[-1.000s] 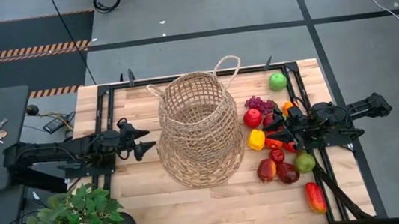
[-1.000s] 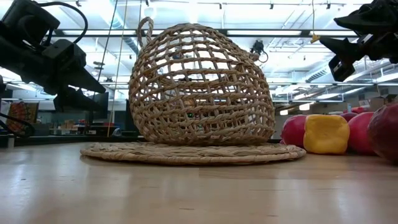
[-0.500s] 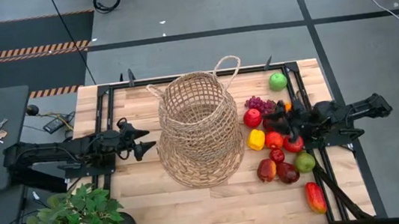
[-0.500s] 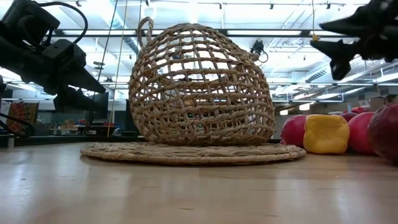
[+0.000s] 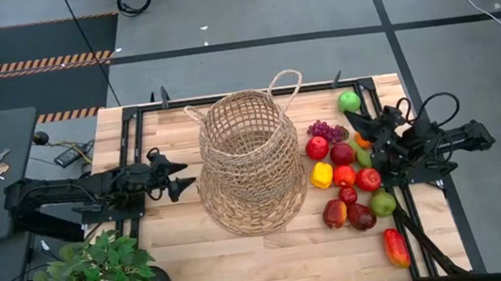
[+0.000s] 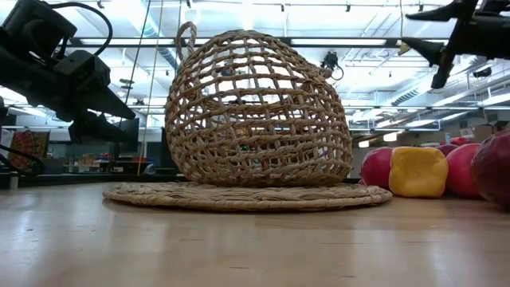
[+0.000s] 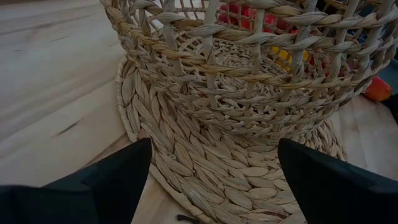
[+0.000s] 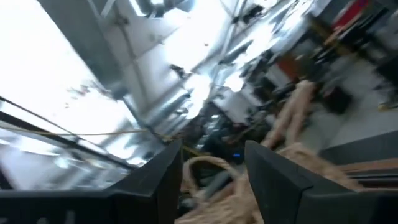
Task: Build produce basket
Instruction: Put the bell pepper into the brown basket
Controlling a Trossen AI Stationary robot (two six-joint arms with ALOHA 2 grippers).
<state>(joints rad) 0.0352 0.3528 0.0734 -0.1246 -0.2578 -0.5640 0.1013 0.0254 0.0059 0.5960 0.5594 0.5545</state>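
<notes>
The tan wicker basket [image 5: 251, 159] stands mid-table on its flat round woven base [image 6: 247, 195], with its loop handles [image 5: 286, 80] at the top. The produce lies on the wood to its right: a red apple [image 5: 318, 148], a yellow pepper [image 5: 322, 175], grapes [image 5: 323, 130], green apples and several red fruits. My right gripper [image 5: 365, 130] hangs over the far part of the pile, tipped upward, its fingers a little apart with nothing between them [image 8: 213, 155]. My left gripper [image 5: 179, 175] waits open just left of the basket's base [image 7: 214, 155].
A leafy potted plant [image 5: 96, 276] stands at the near left corner. Black rails [image 5: 132, 135] frame the table on its left, right and far sides. Bare wood [image 5: 245, 255] lies between the basket and the near edge. A red-orange fruit [image 5: 396, 248] lies apart at the near right.
My right gripper has risen from already well above the produce and tipped from pointing nearly level to pointing somewhat upward, rolling as it went. It has drawn back a little toward the table's right edge. Red fruits it covered now show.
</notes>
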